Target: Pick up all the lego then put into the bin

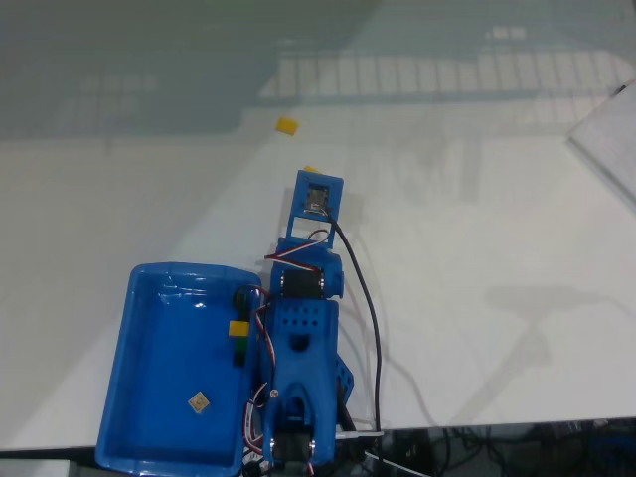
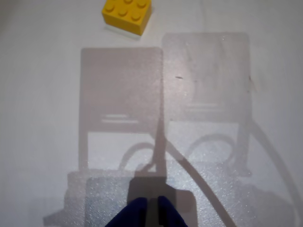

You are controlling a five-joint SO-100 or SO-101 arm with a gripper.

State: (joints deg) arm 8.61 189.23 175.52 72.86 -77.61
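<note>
Fixed view high above, looking down on the white bench, wrist view close over it, facing down, both sharing one yellow plastic lego brick.

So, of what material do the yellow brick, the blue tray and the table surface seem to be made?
The yellow brick looks like moulded plastic, smooth and slightly glossy, with round studs on top. The blue tray also seems plastic: one even colour, rounded corners, shiny highlights along its rim. The table is a white, smooth surface, perhaps laminate; it reflects window light faintly, so the exact material stays open.
</note>
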